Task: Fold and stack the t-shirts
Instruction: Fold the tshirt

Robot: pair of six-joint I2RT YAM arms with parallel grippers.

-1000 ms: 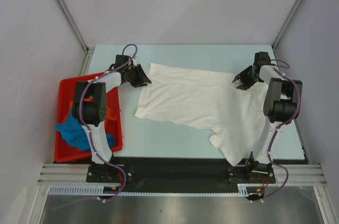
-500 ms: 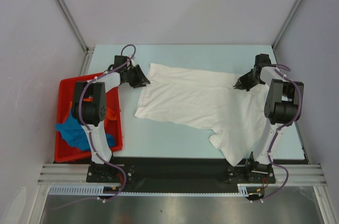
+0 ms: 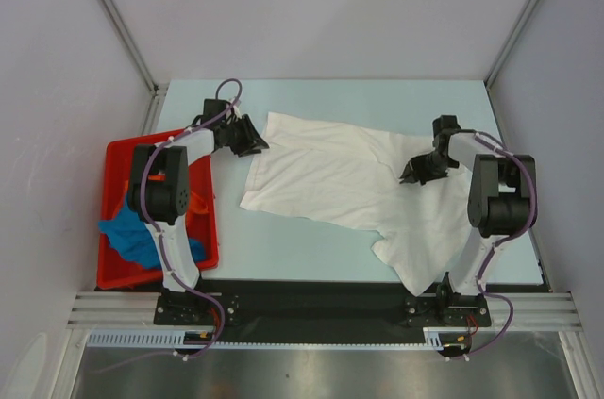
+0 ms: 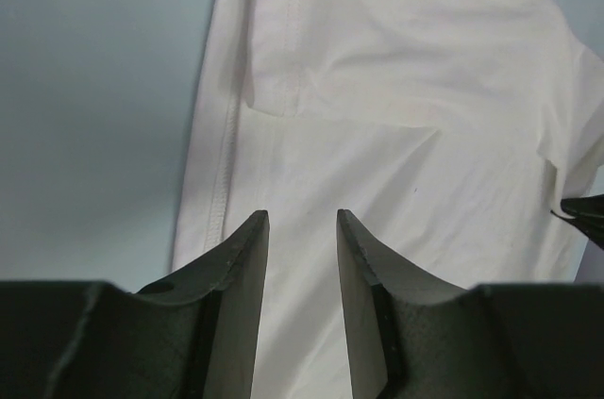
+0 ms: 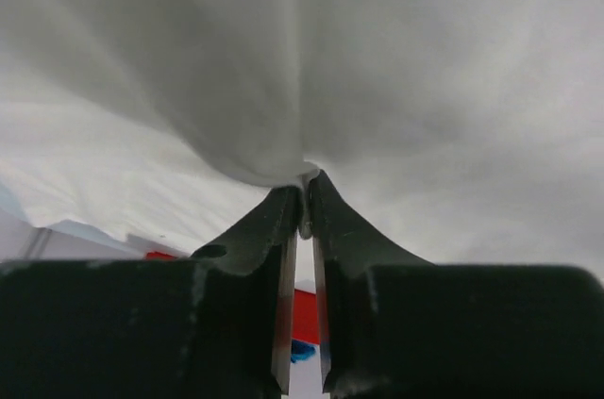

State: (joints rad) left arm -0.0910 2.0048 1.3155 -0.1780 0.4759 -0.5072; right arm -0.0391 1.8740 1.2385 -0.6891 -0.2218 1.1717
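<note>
The right pincer (image 5: 304, 199) is clamped on a thin pinch of the white t-shirt (image 3: 330, 177). That could slip, or the shirt could drag, since the left pincer (image 4: 302, 229) is parted and empty.

Red plastic bin (image 3: 115, 148): rectangular, set at the left edge of the pale blue table (image 3: 311, 246). Aluminium rail (image 3: 113, 306): mounted along the table's near edge.
</note>
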